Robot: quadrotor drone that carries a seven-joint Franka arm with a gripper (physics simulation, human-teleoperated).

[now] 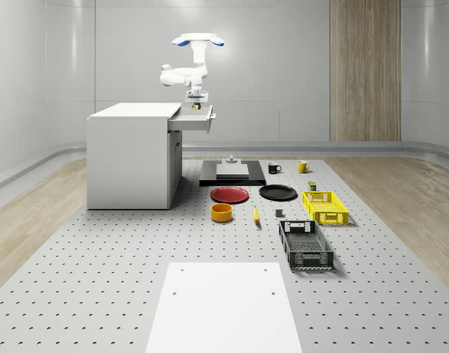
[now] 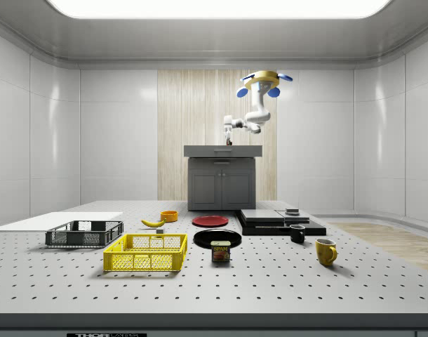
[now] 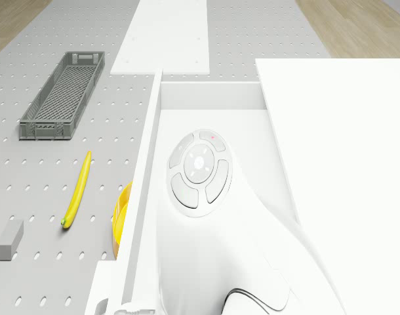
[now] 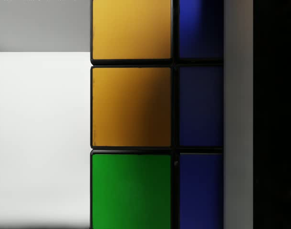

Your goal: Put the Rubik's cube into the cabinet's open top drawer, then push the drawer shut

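the tool (image 1: 197, 104) hangs straight down over the open top drawer (image 1: 197, 120) of the cabinet (image 1: 132, 154), closed on the rubik's cube (image 4: 155, 114), whose orange, green and blue tiles sit pressed close against one finger (image 4: 238, 114) in the wrist view. the cube lies directly below the wrist and directly above the white drawer floor (image 4: 40, 133), so the coming move turns on a vertical relation: the cube is over the cavity, not over the cabinet top. judged from the whole-scene view, it is at about rim level (whether it has cleared the rim or touches the floor cannot be told).

the drone (image 1: 198, 40) hovers above the drawer end of the cabinet, the arm (image 3: 206, 216) folded beneath it.

the arm's white body hides most of the drawer interior in the drone view. the second finger is cut off. in the side view the tool (image 2: 229, 142) is too small to judge.
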